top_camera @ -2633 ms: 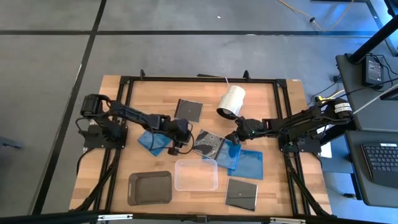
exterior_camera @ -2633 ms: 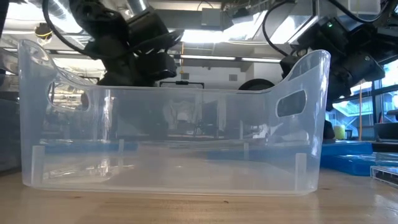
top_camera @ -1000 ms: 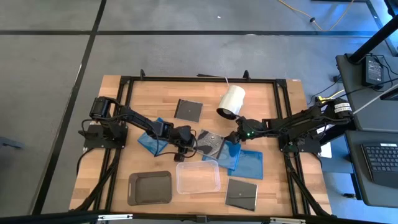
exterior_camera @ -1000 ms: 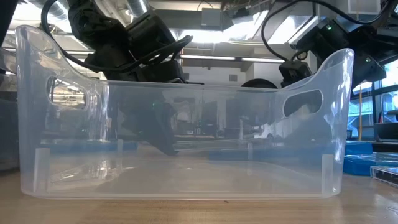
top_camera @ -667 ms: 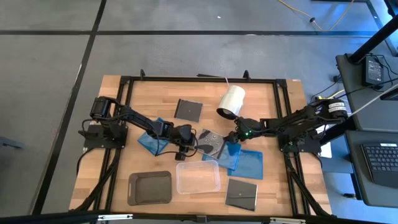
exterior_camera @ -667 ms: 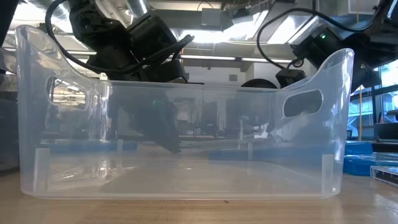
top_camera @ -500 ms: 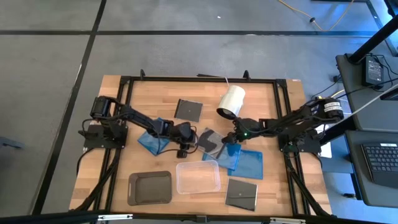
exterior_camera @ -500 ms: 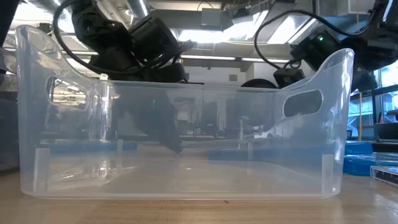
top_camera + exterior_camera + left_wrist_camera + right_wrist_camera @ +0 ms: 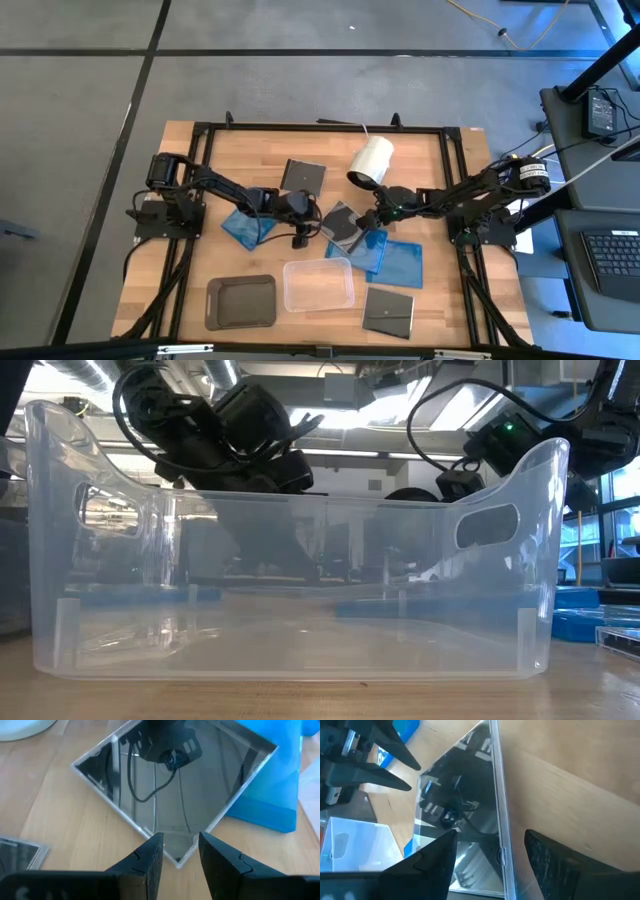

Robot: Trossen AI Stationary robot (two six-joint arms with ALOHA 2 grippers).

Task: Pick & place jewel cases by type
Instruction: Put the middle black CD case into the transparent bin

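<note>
While the left gripper (image 9: 306,226) is open just short of one corner of the dark, mirror-faced square jewel case (image 9: 343,222) at the wooden table's (image 9: 430,180) middle, the right gripper (image 9: 368,222) straddles its opposite edge, fingers apart. The case overlaps a translucent blue jewel case (image 9: 372,250) near the clear plastic tray (image 9: 318,283).

On the surface (image 9: 200,270), a jewel case (image 9: 341,223) lies at frame centre between both arms. A white cylinder (image 9: 371,162) lies above it, two trays (image 9: 280,292) below, another case (image 9: 389,311) lower right.
</note>
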